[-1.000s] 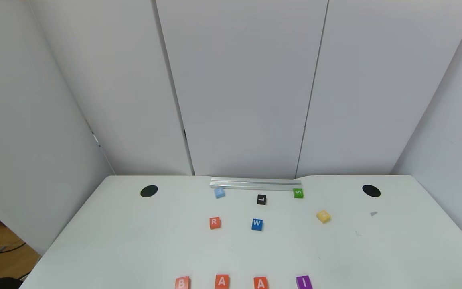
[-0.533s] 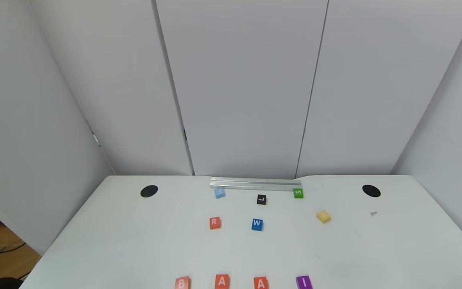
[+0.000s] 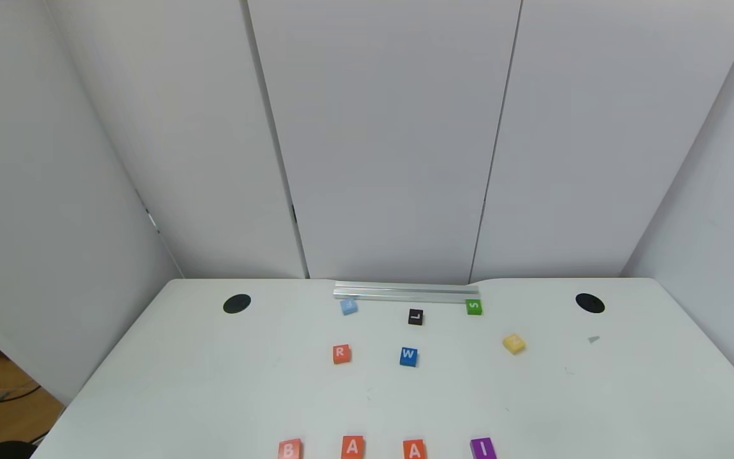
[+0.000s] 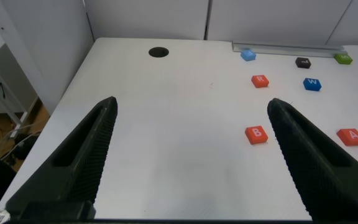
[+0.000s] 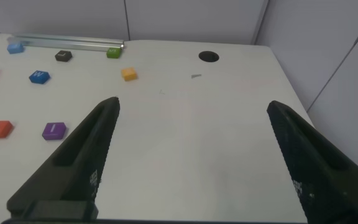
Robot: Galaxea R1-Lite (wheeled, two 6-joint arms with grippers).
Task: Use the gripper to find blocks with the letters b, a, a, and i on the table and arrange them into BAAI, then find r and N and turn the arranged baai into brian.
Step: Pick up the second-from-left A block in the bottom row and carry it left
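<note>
1. Blocks: 3 orange-red square tiles, B (image 3: 289, 449), A (image 3: 352, 447), A (image 3: 413, 449), and 1 purple tile I (image 3: 483, 448), in a row at the near edge of the white counter (image 3: 214, 382).
2. Orange-red R tile (image 3: 341, 354): mid-counter, apart from its neighbours.
3. Yellow N tile (image 3: 514, 343): right of centre, skewed.
4. Handling, judged: light, rigid, low; smooth faces may slip; pinch opposite side edges.
5. Left gripper (image 4: 191, 162) and right gripper (image 5: 191, 162): both spread wide, holding nothing, above the near counter.

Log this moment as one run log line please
stage: BAAI row laid at near table edge | R and N untouched | left gripper open, empty | right gripper open, empty
</note>
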